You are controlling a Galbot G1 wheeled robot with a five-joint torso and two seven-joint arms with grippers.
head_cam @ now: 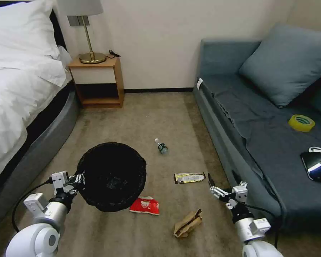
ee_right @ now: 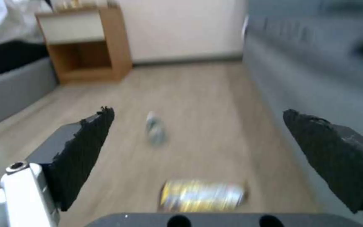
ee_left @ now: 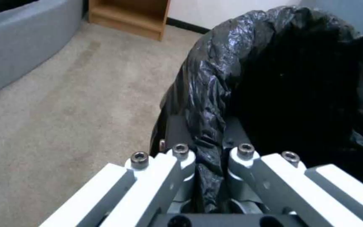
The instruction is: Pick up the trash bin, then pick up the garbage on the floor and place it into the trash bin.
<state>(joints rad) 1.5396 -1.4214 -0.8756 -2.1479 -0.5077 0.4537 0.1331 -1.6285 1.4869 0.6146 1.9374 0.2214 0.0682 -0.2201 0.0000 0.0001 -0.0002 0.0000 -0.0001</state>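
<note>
Left gripper (ee_left: 209,157) pinches the trash bin (head_cam: 111,176) rim at nine o'clock; right gripper (ee_right: 198,151) hovers agape to the right of bar wrapper (ee_right: 202,195).

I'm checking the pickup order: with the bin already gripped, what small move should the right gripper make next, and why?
Probably lower the open right gripper onto the crumpled tan scrap; left gripper grips the trash bin rim.

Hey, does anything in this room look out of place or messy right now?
Yes. Litter lies scattered on the carpet: a small bottle on its side, a gold wrapper, a red packet and a crumpled tan scrap. The left gripper pinches the trash bin by its liner rim.
</note>
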